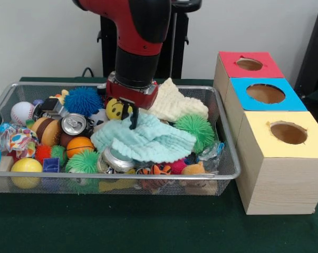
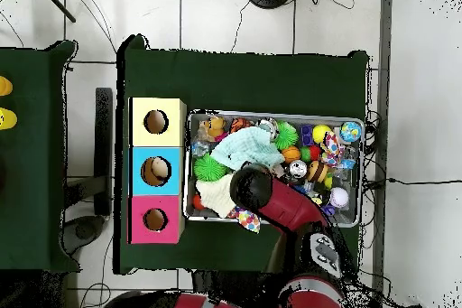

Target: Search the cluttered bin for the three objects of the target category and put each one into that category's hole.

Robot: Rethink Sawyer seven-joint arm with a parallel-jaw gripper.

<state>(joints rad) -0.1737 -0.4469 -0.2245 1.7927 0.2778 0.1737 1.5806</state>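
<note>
The cluttered bin [image 1: 222, 134] sat on the green table [image 1: 122, 221], the three wooden boxes just beside it at 3 o'clock in the front view — red-topped box [image 1: 249, 64] farthest, blue-topped box [image 1: 266, 94] between, yellow-topped box [image 1: 288, 134] nearest. The gripper [image 1: 133, 118] hung over the bin's middle, its dark fingers close together and touching the mint-green cloth [image 1: 148, 139]; whether they pinched it could not be told. A cream cloth [image 1: 175, 103] lay at 1 o'clock from the gripper, a crushed can [image 1: 74, 124] at 9 o'clock — both inside the bin.
</note>
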